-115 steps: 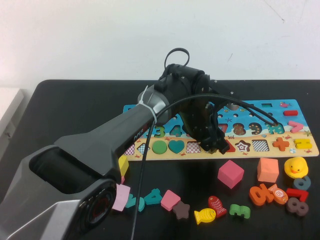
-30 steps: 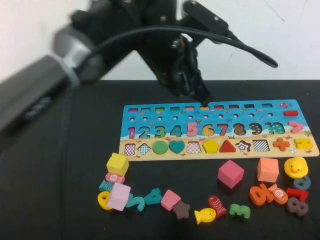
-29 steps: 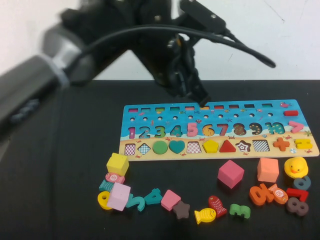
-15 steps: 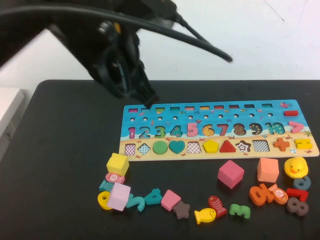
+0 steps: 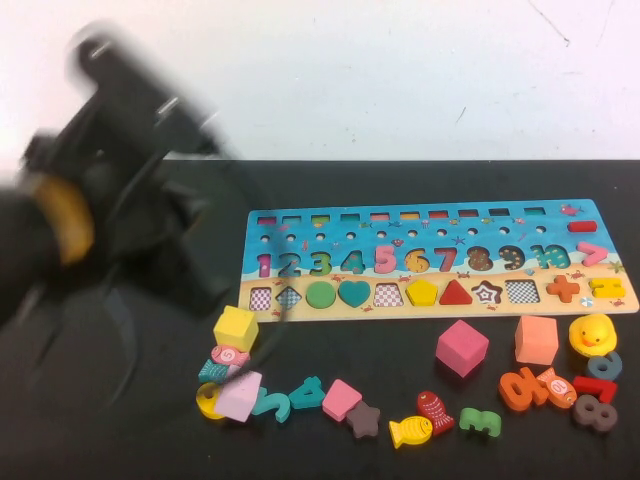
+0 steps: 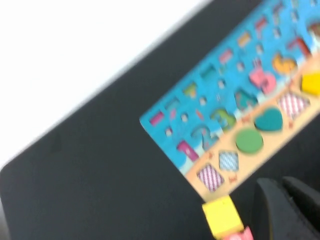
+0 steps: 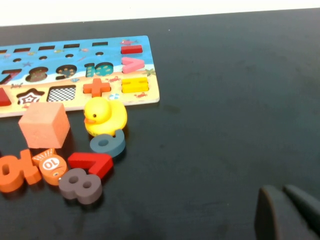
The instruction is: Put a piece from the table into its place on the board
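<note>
The yellow pentagon piece [image 5: 421, 292] lies flat in its slot in the shape row of the blue board [image 5: 600, 215], between a checkered slot and the red triangle. In the left wrist view the piece [image 6: 311, 83] shows at the frame's edge on the board [image 6: 200, 102]. My left arm [image 5: 130, 230] is a dark blur over the black table [image 5: 400, 180], left of the board. The left gripper [image 6: 281, 186] is shut and holds nothing, raised high above the table. My right gripper [image 7: 282, 192] is shut and empty over bare table, right of the board [image 7: 145, 55].
Loose pieces lie in front of the board: a yellow cube [image 5: 235, 327], a pink cube [image 5: 461, 347], a salmon cube [image 5: 536, 339], a yellow duck [image 5: 591, 333], a yellow fish [image 5: 410, 431], a brown star [image 5: 363, 421] and several wooden numbers [image 5: 540, 388].
My left arm has swung from above the board's far edge to the left and toward the camera. The pentagon has stayed in its slot. The loose pieces have not moved.
</note>
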Robot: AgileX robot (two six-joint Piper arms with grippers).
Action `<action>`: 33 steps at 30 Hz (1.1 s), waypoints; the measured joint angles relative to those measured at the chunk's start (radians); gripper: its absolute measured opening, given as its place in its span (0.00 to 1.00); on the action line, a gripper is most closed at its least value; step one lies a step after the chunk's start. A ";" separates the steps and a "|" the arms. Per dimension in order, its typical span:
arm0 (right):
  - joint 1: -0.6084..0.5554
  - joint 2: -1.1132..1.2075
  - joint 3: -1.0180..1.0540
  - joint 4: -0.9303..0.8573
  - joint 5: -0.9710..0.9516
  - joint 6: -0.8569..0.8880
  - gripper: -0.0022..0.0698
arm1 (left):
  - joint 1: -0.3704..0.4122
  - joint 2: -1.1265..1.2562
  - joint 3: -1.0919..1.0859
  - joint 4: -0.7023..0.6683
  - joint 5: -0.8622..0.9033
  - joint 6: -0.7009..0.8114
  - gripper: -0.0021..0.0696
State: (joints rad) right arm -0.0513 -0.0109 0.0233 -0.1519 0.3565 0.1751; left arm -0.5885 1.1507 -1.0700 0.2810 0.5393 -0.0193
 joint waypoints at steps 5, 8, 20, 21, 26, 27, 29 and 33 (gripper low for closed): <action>0.000 0.000 0.000 0.000 0.000 0.000 0.06 | 0.120 -0.237 0.378 -0.018 -0.336 -0.103 0.03; 0.000 0.000 0.000 0.000 0.000 0.000 0.06 | 0.178 -0.381 0.573 -0.033 -0.445 -0.120 0.03; 0.000 0.000 0.000 0.000 0.000 0.000 0.06 | 0.371 -0.901 1.004 -0.112 -0.490 -0.120 0.03; 0.000 0.000 0.000 0.000 0.000 0.000 0.06 | 0.380 -0.937 1.023 -0.114 -0.493 -0.120 0.03; 0.000 0.000 0.000 0.000 0.000 0.000 0.06 | 0.398 -1.079 1.090 -0.135 -0.498 -0.114 0.03; 0.000 0.000 0.000 0.000 0.000 0.000 0.06 | 0.398 -1.094 1.090 -0.141 -0.498 -0.114 0.03; 0.000 0.000 0.000 0.000 0.000 0.000 0.06 | 0.398 -1.129 1.090 -0.164 -0.471 -0.113 0.03; 0.000 0.000 0.000 0.000 0.000 0.000 0.06 | 0.398 -1.155 1.090 -0.203 -0.409 -0.079 0.03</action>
State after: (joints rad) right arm -0.0513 -0.0109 0.0233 -0.1519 0.3565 0.1751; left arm -0.1905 -0.0043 0.0199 0.0785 0.1304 -0.0986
